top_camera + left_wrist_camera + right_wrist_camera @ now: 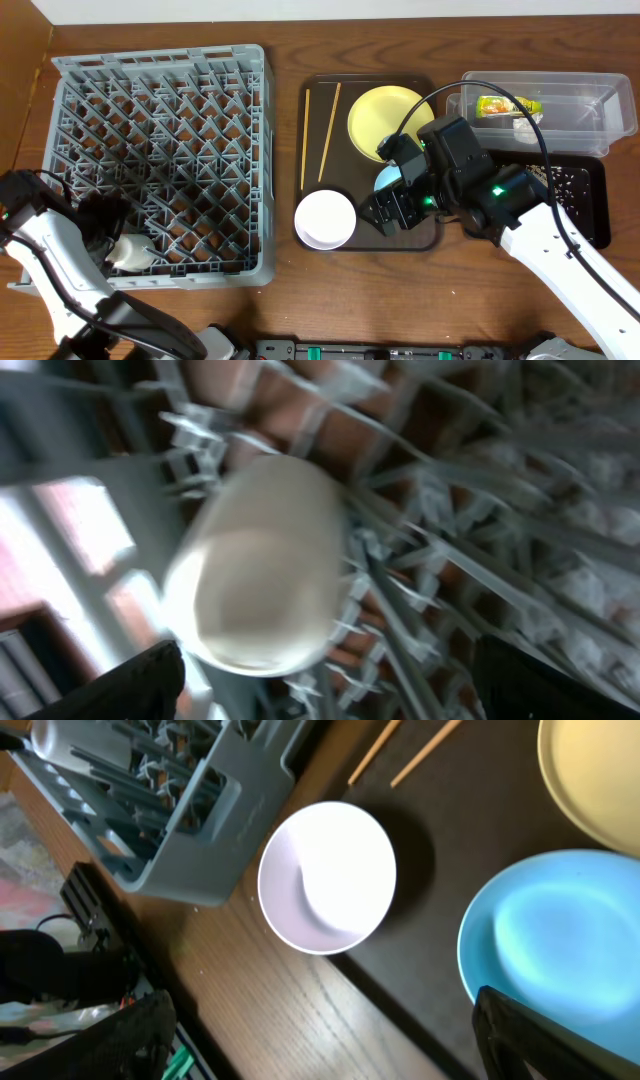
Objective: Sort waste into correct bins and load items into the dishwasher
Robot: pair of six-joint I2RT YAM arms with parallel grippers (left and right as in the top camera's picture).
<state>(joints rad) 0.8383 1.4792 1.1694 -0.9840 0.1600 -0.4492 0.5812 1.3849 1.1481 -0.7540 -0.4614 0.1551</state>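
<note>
White cup [130,252] lies in the lower-left corner of the rack [160,62]. The left hand [97,228] is just beside it, fingers spread wide and holding nothing, so I judge this loading done. At the centre the right hand [395,208] hovers over the brown tray [320,105], also spread wide and empty, between the white bowl [325,217] and the blue bowl [388,178]. Probably one bowl is next: grip its rim, lift over the rack wall. Higher up, plate [385,115] and chopsticks [304,140] wait. The tub [600,85] with a wrapper [493,104] is upper right.
</note>
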